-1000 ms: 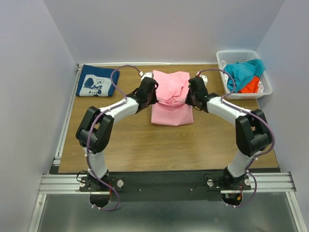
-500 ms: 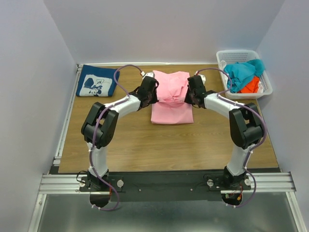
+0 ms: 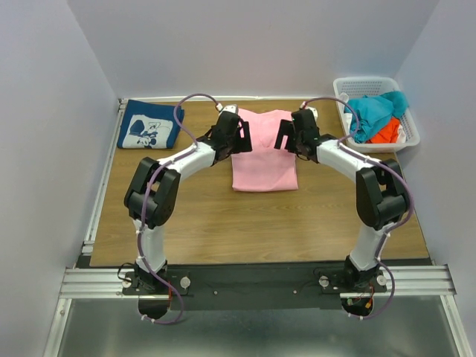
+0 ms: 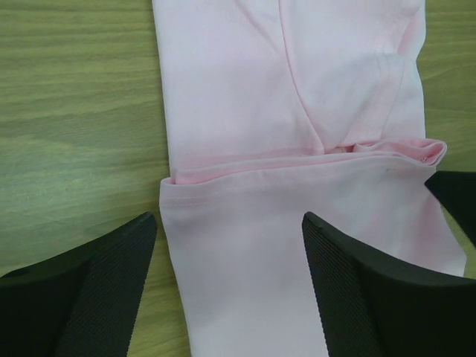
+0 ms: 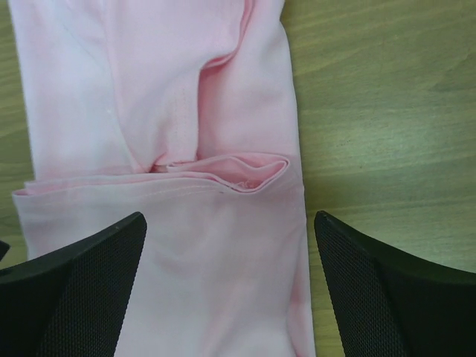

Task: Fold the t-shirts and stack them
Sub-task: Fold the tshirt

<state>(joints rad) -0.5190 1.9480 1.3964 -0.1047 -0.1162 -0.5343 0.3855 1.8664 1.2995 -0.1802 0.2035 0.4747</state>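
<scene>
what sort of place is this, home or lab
Probably a lab test cell: plain walls box in a wooden table, robot arms bolted to an aluminium rail, a basket of clothes.

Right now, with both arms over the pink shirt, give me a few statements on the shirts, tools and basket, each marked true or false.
1. The pink t-shirt lies folded on the table between the two arms. True.
2. The left tool is shut on the pink t-shirt. False: its fingers stand wide apart over the cloth and grip nothing.
3. The navy t-shirt lies at the table's far left corner, apart from the pink one. True.
4. The white basket is empty. False: it holds teal cloth and orange cloth.
5. The right tool is open. True.
</scene>
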